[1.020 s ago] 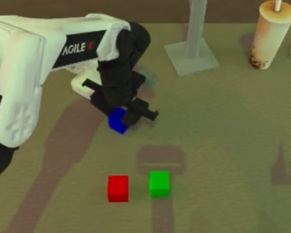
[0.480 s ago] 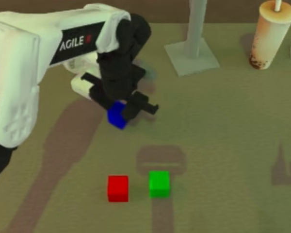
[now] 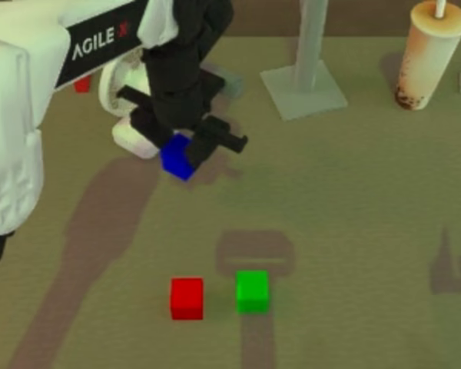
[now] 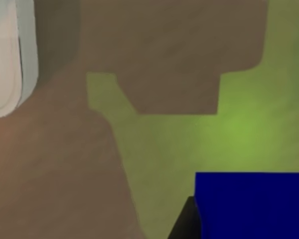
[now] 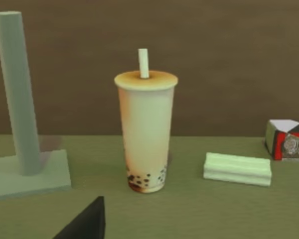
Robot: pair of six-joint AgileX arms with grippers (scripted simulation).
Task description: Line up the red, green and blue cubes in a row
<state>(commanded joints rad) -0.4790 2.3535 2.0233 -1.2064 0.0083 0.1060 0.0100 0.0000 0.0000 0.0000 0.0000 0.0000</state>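
My left gripper is shut on the blue cube and holds it above the table, left of centre and towards the back. In the left wrist view the blue cube sits against a dark fingertip, with my arm's shadow on the table below. The red cube and the green cube rest side by side near the front edge, red on the left, a small gap between them. My right arm is out of the top view; its wrist view faces the back right of the table.
A bubble tea cup with a straw stands at the back right, with a pale bar and a red-and-white box beside it. A grey post on a square base stands at the back centre. A white rounded object lies under my left arm.
My left gripper has risen with the blue cube and drifted towards the back left. The red and green cubes have not moved.
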